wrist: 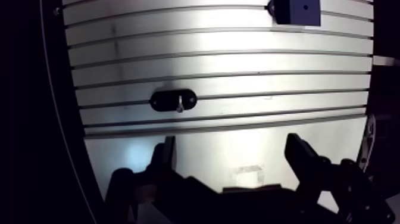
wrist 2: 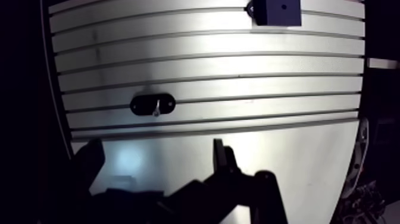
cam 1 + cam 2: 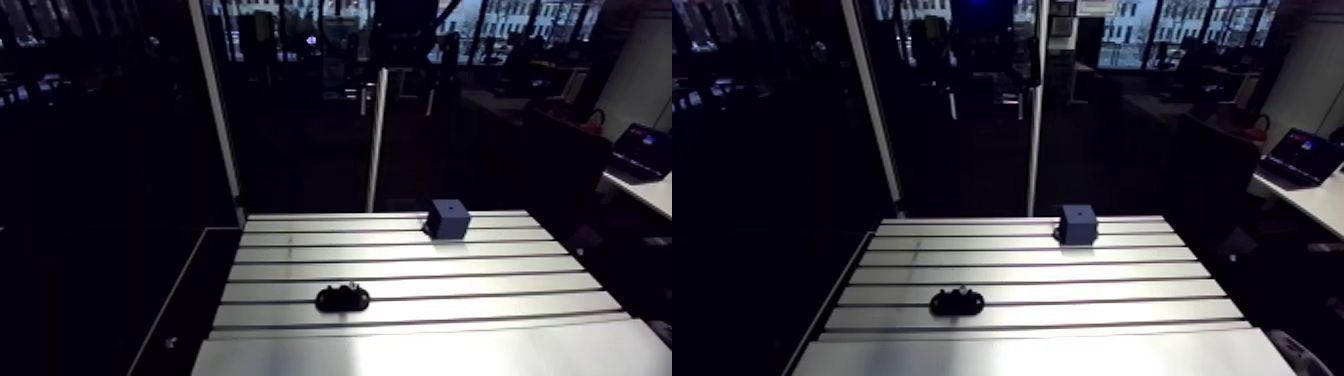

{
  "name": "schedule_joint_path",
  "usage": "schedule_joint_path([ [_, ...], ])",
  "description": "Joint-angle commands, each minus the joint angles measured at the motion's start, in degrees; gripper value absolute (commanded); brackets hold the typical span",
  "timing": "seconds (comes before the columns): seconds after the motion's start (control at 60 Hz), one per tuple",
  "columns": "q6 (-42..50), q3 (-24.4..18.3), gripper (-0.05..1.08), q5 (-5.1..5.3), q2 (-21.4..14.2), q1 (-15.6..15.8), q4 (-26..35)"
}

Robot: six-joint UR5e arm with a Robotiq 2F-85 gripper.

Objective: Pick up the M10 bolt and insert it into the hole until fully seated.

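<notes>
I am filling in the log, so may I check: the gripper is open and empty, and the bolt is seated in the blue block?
Not quite: the bolt sits in the black holder, not the blue block, as the wrist view shows. The gripper is open and empty.

Slotted table: smooth, shiny metal. Blue block: matt. Black holder: glossy; bolt: bright metal.
</notes>
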Motion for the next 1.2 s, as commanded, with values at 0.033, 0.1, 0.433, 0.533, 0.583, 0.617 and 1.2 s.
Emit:
schedule_joint_path([
  [0.033, -0.08, 8.23, 0.01, 0.14, -2.35, 0.46, -9.97],
  [0.1, -0.08, 11.16, 0.01, 0.14, -2.96, 0.55, -12.80],
  [0.433, -0.18, 18.85, 0.01, 0.23, -3.32, 1.06, -18.12],
  [0.533, -0.18, 19.45, 0.01, 0.48, -2.80, 1.17, -18.21],
  [0.583, -0.17, 19.94, 0.01, 0.64, -2.54, 1.25, -18.29],
  [0.617, -0.26, 20.91, 0.01, 0.76, -1.94, 1.57, -19.08],
  [1.2, -3.15, 29.95, 0.01, 1.42, 2.32, 3.01, -37.29],
])
